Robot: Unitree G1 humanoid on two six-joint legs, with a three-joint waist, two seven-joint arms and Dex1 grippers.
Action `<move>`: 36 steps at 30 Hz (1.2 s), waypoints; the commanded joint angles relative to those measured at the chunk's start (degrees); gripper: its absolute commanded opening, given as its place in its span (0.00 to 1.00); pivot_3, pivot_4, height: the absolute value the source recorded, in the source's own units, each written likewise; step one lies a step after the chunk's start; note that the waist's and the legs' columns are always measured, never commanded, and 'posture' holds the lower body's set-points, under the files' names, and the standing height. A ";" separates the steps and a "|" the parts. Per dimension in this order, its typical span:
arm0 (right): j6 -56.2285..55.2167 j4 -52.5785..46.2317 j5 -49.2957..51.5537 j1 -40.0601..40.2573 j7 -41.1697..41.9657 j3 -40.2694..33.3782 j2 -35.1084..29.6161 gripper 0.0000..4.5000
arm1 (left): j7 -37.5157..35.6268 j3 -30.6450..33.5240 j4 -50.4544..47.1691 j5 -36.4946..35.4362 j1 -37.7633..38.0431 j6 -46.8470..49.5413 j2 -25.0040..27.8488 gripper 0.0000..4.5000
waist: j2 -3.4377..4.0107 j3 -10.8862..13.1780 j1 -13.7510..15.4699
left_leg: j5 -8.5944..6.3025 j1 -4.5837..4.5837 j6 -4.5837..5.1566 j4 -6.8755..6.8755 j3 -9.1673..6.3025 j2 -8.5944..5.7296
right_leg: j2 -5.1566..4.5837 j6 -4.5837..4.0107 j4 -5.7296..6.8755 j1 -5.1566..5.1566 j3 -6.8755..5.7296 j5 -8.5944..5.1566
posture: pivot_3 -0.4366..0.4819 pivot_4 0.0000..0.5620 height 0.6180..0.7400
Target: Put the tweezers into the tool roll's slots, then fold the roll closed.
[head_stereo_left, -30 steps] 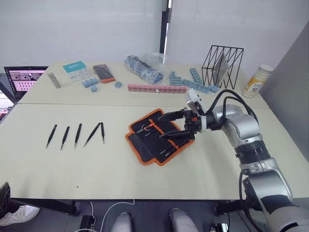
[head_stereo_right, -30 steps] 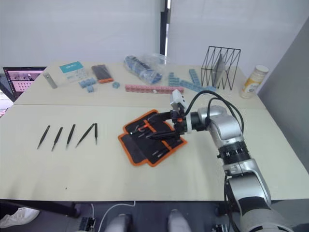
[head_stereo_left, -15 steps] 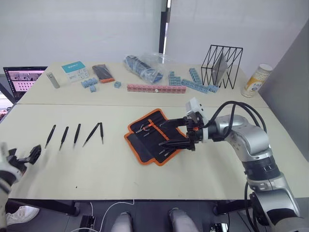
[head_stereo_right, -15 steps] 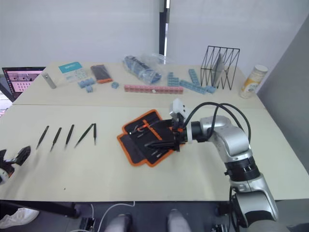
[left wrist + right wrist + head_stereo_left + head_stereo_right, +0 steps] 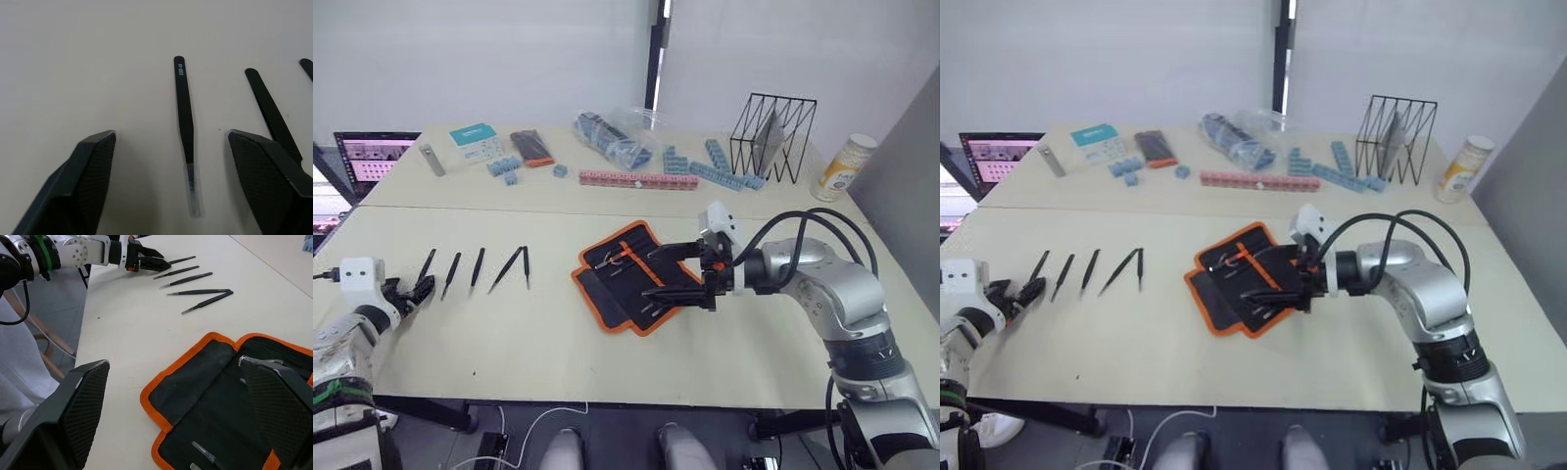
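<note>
Matt black tweezers [image 5: 184, 112], cloth tool roll [image 5: 631, 277] on smooth table [image 5: 548, 333].

five black tweezers [image 5: 475, 270] (two touching at one end), one tool roll [image 5: 631, 276]

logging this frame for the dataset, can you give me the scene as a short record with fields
tool roll: black fabric tool roll with orange edging, lying open on the table
tweezers: five slim black pointed tweezers in a row on the beige table, robot's left of the roll, none slotted yet
left gripper: open, astride the outermost tweezer, not touching it
right gripper: open, over the roll's right part
background: black wire rack, blue and pink blocks, far side of the table
</note>
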 commanded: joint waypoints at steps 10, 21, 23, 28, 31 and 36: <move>-0.32 -3.93 1.89 1.25 -3.25 -2.65 -2.45 1.00 | -3.80 0.28 3.20 0.24 -1.36 -3.17 2.45 0.02 | 0.00 0.00 1.02 | 0.00 0.00 0.00 0.01 0.02 0.00 | -0.02 0.01 -0.05 0.04 0.00 -0.01 | 0.48 0.27 1.00; -8.22 -3.15 -2.91 4.32 -7.04 -2.64 -3.05 1.00 | -9.34 2.82 -14.69 -6.33 -0.78 3.85 3.58 0.02 | -0.03 0.01 0.95 | 0.02 -0.03 0.02 0.01 0.00 0.01 | -0.01 0.01 -0.04 0.02 -0.02 -0.01 | 0.48 0.27 1.00; -9.11 -2.42 -3.78 5.21 -8.79 -2.86 -2.20 1.00 | -13.42 1.92 -23.63 -10.61 -0.47 9.61 3.21 0.02 | -0.05 0.02 0.99 | 0.02 -0.04 0.04 0.01 0.01 0.01 | -0.01 0.01 -0.04 0.02 -0.01 -0.01 | 0.48 0.27 1.00; -11.90 -0.72 -6.57 7.67 -13.44 -2.38 0.62 0.81 | -19.12 -3.25 -39.56 -15.97 -0.20 20.55 3.23 0.00 | -0.07 0.03 0.84 | 0.03 -0.06 0.04 0.05 -0.01 0.00 | 0.00 0.03 -0.04 0.06 0.00 -0.02 | 0.48 0.27 1.00; -13.84 0.81 -9.65 9.07 -17.47 -1.81 2.82 0.59 | -21.03 -8.15 -46.93 -17.66 -0.56 27.65 3.67 0.00 | -0.07 0.03 0.59 | 0.03 -0.06 0.05 0.06 -0.02 0.01 | 0.02 0.04 -0.02 0.05 0.01 -0.02 | 0.48 0.27 1.00; -15.25 3.18 -13.24 11.74 -22.99 -0.89 6.41 0.20 | -20.81 -14.96 -52.25 -16.68 -3.97 34.12 3.25 0.00 | -0.08 0.04 0.09 | 0.04 -0.06 0.06 0.08 -0.06 0.00 | 0.06 0.06 0.03 0.05 0.02 -0.03 | 0.48 0.27 1.00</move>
